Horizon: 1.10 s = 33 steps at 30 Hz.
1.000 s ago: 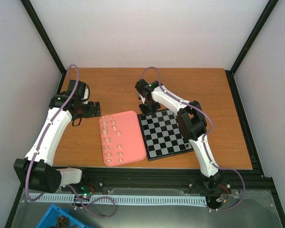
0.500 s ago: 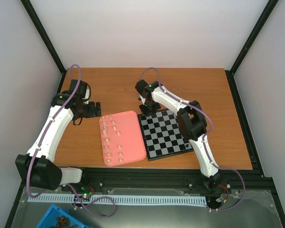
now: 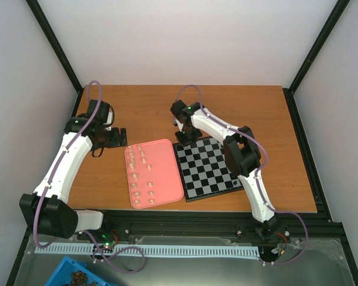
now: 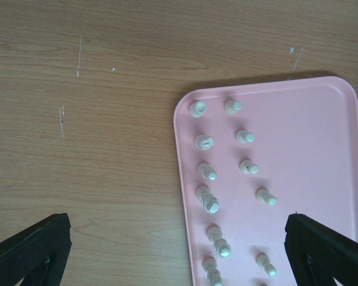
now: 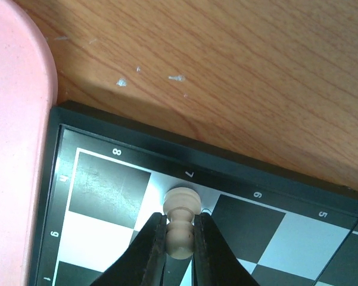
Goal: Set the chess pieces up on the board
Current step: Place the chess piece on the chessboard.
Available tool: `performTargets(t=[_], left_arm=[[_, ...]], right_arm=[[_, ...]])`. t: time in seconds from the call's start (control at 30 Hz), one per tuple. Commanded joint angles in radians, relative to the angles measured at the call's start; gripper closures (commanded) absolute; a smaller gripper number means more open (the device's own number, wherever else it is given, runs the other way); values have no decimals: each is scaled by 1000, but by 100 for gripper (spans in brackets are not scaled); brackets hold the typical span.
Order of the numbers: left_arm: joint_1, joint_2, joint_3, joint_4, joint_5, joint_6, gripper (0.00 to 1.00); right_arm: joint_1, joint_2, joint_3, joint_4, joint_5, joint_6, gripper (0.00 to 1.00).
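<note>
Between the right gripper's [image 5: 180,235] jaws a cream pawn [image 5: 182,202] is clamped at its waist, head just past the fingertips, over a white square in the board's [image 5: 137,140] edge row. Just ahead runs the black rim, then bare table [image 5: 226,71]. Left of the jaws the tray's [image 5: 12,149] rounded edge lies beside the rim. That arm reaches over the board to its far corner, wrist bent down. The left gripper [image 4: 176,226] hovers, jaws wide apart and empty. Below and between them are the tray's edge and two columns of pieces [image 4: 205,143], with open table to their left.
</note>
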Motion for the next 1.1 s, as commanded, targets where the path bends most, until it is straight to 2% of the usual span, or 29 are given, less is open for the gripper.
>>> performTargets(t=[0.0, 0.3, 0.4, 0.47, 0.57, 0.7, 0.83, 1.07], left_arm=[[1, -8, 11, 6, -8, 17, 0], [1, -8, 9, 9, -2, 18, 0], [1, -8, 7, 9, -1, 18, 0], [2, -9, 5, 9, -2, 17, 0], [2, -9, 3, 9, -2, 18, 0], [1, -11, 5, 10, -4, 18, 0], [2, -10, 6, 9, -2, 19, 0], [1, -14, 8, 7, -3, 15, 0]], right_arm=[[0, -18, -46, -21, -32, 1, 95], [3, -31, -64, -7, -34, 12, 95], [2, -22, -56, -5, -27, 12, 90], [2, -18, -50, -10, -24, 13, 81], [2, -29, -56, -10, -24, 14, 59], [2, -57, -61, -5, -23, 11, 41], [11, -91, -28, -17, -19, 6, 33], [107, -98, 173, -103, -26, 13, 29]])
